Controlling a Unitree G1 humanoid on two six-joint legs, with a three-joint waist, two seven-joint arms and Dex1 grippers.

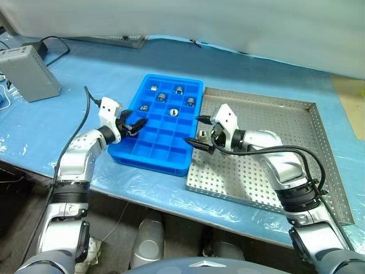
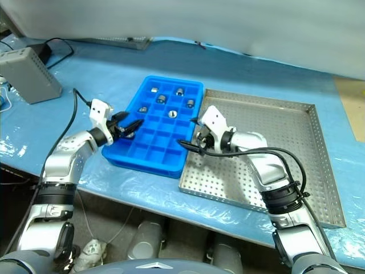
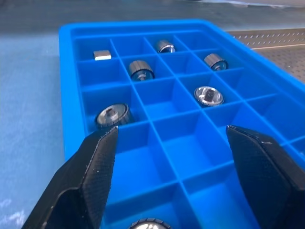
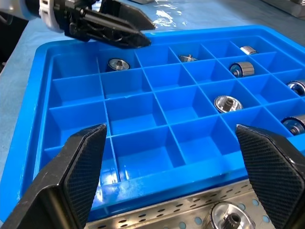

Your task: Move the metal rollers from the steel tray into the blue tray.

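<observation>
**Both grippers open, 1 roller left in the steel tray**

Fingers on both arms stand apart and hold nothing. The left gripper hovers over the left edge of the blue tray, its jaws spread with a roller lying in the compartment just under its tips. The right gripper hangs wide open over the seam between the 2 trays, its fingers straddling the last roller, which sits upright on the perforated floor of the steel tray, close to its left rim and just beside the blue tray's right wall.

Several rollers already lie in the far compartments of the blue tray, 1 per cell; the near cells look empty. I see no other roller on the steel tray, so the job looks nearly done.

Risks from here, as I judge them: the remaining roller sits so close to the rim that a closing finger could catch the steel lip or the blue wall and knock the roller away. The part is smooth and round, so an off-centre pinch may squirt it out. Both arms also work over 1 tray, so they could collide.
</observation>
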